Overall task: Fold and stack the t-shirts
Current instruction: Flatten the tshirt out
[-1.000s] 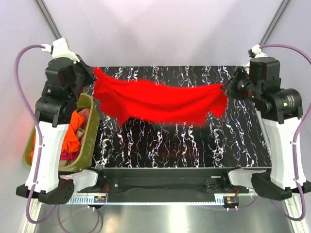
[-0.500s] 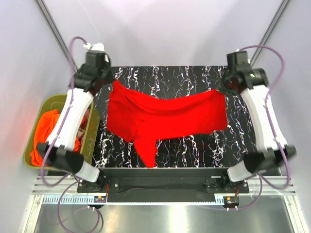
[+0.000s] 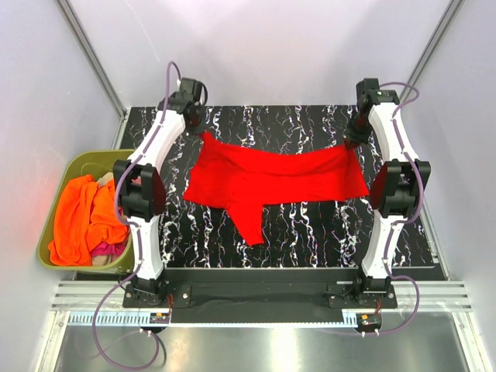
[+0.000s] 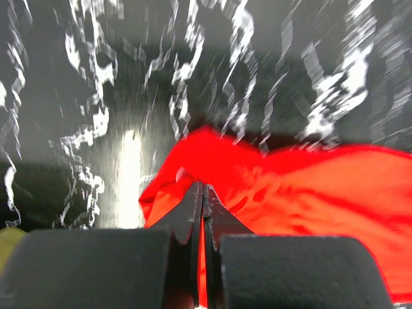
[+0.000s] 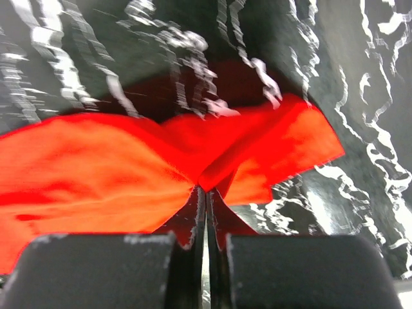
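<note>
Black stone-patterned bench, white veining, glossy; both arm bases are bolted along its 6 o'clock edge.

Olive-green plastic tub: stands off the bench's 9 o'clock side, just beside the left arm's lower links. It holds a crumpled orange t-shirt that fills most of it, with a patch of magenta cloth showing at the heap's 5 o'clock corner.

Red t-shirt: one item, opened out widthwise across the middle of the bench and apart from the tub. One sleeve or flap points toward 6 o'clock from the left half. The far edge runs between the two grippers and dips slightly at its centre. Both wrist views show a shadow under the cloth close to each pinch, so the held corners sit a little off the surface. Whether the rest lies fully flat cannot be told.

Left gripper: at the shirt's 10 o'clock corner, jaws pressed together with a fold of red cloth pinched between the tips.

Right gripper: at the shirt's 2 o'clock corner, jaws likewise clamped tight on a gathered pleat of the same cloth.

Both arms reach out long toward 12 o'clock, well apart from one another.
</note>
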`<state>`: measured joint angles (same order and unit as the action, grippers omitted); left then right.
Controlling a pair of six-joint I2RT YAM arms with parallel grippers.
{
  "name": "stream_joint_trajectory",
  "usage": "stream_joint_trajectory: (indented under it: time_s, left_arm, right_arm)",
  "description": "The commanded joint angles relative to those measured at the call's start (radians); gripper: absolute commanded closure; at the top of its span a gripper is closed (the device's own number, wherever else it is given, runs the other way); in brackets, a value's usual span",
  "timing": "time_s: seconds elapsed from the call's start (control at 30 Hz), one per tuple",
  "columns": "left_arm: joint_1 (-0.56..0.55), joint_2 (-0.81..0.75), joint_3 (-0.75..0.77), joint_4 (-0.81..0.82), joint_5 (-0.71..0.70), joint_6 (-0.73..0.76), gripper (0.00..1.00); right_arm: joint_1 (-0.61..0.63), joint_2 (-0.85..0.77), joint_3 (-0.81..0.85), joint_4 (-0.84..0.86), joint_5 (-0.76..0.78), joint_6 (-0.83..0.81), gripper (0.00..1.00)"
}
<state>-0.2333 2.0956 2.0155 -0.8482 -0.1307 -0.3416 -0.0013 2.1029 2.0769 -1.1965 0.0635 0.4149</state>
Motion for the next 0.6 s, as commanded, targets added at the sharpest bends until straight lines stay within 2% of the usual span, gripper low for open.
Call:
stream_joint_trajectory:
  time_s: [0.0,0.07,0.1,0.13,0.2,0.23,0.27,0.3,0.33,0.4,0.43,0.5,0.57]
  left_arm:
    - [0.006,-0.060,0.120,0.052,0.011,-0.010,1.00]
    - [0.006,-0.055,0.112,0.060,0.023,-0.010,1.00]
    - [0.008,-0.037,0.109,0.058,0.046,-0.004,0.98]
    - [0.009,-0.029,0.103,0.057,0.057,0.006,0.87]
    - [0.009,-0.029,0.080,0.055,0.040,0.004,0.67]
    - [0.006,-0.037,0.042,0.057,0.019,0.003,0.54]
    - [0.006,-0.064,-0.004,0.055,-0.034,0.003,0.37]
    - [0.006,-0.081,-0.004,0.055,-0.055,0.003,0.30]
    - [0.008,-0.101,-0.058,0.054,-0.073,0.009,0.29]
    - [0.008,-0.175,-0.169,0.055,-0.095,0.007,0.28]
    - [0.006,-0.201,-0.213,0.055,-0.093,-0.006,0.28]
    - [0.006,-0.278,-0.347,0.060,-0.049,-0.025,0.31]
    - [0.008,-0.343,-0.441,0.066,-0.015,-0.045,0.37]
  right_arm:
    - [0.007,-0.017,0.129,-0.021,-0.062,-0.010,1.00]
    - [0.007,-0.008,0.134,-0.029,-0.062,-0.001,1.00]
    - [0.007,0.000,0.127,-0.029,-0.060,0.002,0.97]
    - [0.007,0.006,0.118,-0.029,-0.062,0.005,0.93]
    - [-0.029,0.034,0.115,-0.029,-0.053,0.004,0.79]
    - [-0.037,0.043,0.120,-0.028,-0.041,0.005,0.77]
    - [-0.054,0.069,0.133,-0.026,-0.019,0.001,0.66]
    - [-0.060,0.087,0.134,-0.026,-0.013,-0.002,0.66]
    - [-0.066,0.106,0.168,-0.029,-0.008,-0.004,0.50]
    - [-0.078,0.153,0.212,-0.063,-0.004,-0.007,0.38]
    - [-0.078,0.160,0.236,-0.093,0.001,-0.011,0.25]
    - [-0.078,0.137,0.200,-0.088,-0.010,-0.018,0.20]
    - [-0.078,0.058,0.057,-0.040,-0.062,-0.021,0.20]
